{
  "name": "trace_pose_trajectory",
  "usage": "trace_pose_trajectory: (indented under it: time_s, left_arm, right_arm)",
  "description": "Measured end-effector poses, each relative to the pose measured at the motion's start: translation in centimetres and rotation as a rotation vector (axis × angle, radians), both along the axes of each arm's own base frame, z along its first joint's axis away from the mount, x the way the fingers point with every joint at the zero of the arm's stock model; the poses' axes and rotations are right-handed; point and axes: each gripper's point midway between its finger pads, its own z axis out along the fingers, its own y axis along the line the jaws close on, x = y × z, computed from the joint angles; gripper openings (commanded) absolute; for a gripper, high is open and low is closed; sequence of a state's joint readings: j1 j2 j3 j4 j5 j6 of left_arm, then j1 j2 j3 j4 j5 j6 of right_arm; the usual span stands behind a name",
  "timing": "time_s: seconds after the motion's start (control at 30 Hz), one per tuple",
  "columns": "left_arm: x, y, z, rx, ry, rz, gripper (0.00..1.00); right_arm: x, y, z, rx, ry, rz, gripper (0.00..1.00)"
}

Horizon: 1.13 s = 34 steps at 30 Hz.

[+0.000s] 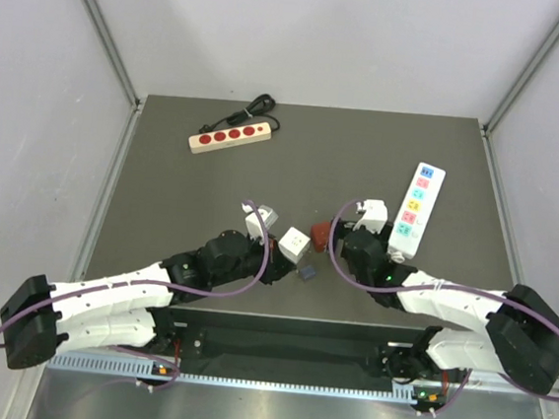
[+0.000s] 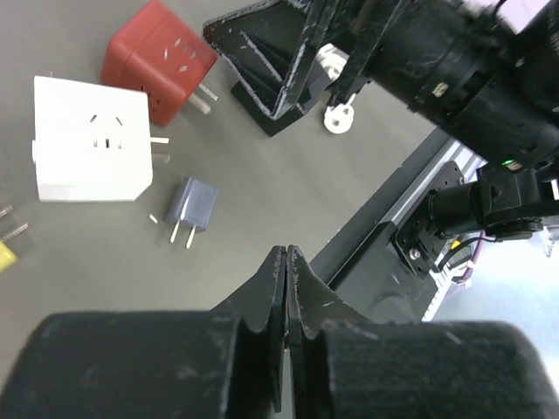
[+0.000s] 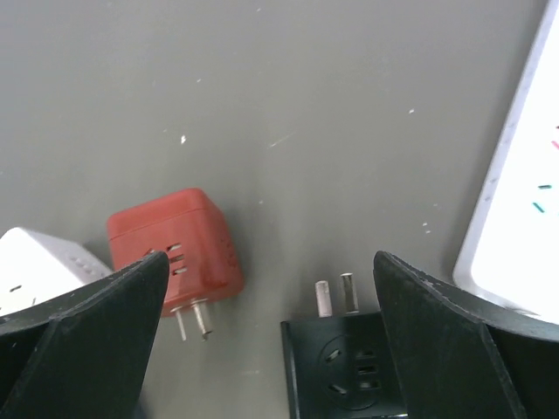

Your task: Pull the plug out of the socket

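The small grey plug (image 2: 192, 207) lies flat on the dark table (image 1: 213, 183), not in any socket. Its 2 thin pins point toward the left gripper (image 2: 286, 253), which is squeezed tight with nothing in it. The plug is just beside the white cube socket (image 2: 90, 140), and the red cube socket (image 2: 157, 59) is near. The right gripper (image 3: 271, 262) is spread wide, with a black cube socket (image 3: 345, 371) between its fingers.

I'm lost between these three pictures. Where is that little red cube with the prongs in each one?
Top external: the red cube adapter lies mid-table, between the two arms' tips.
Left wrist: red cube adapter at upper left, prongs toward the right.
Right wrist: red cube adapter at lower left, prongs pointing down.
Shared landmark: the white cube adapter beside it.
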<state>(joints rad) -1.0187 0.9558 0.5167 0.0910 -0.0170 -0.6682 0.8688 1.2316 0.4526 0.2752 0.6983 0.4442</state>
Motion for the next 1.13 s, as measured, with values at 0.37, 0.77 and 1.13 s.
trace_pose_trajectory:
  time_s: [0.37, 0.77, 1.13]
  left_arm:
    - [-0.1, 1.9, -3.9, 0.028, 0.067, 0.089, 0.72]
    - [-1.3, 5.4, -6.1, -0.213, 0.082, 0.194, 0.88]
    - [-2.9, 6.1, 6.1, -0.687, -0.038, 0.111, 0.91]
  right_arm:
    - [-2.6, 2.8, 1.2, 0.148, 0.075, 0.184, 1.00]
    - [-7.5, 1.4, 1.5, 0.462, 0.040, 0.257, 1.00]
    - [-10.8, 1.7, 8.1, 0.876, -0.102, 0.393, 1.00]
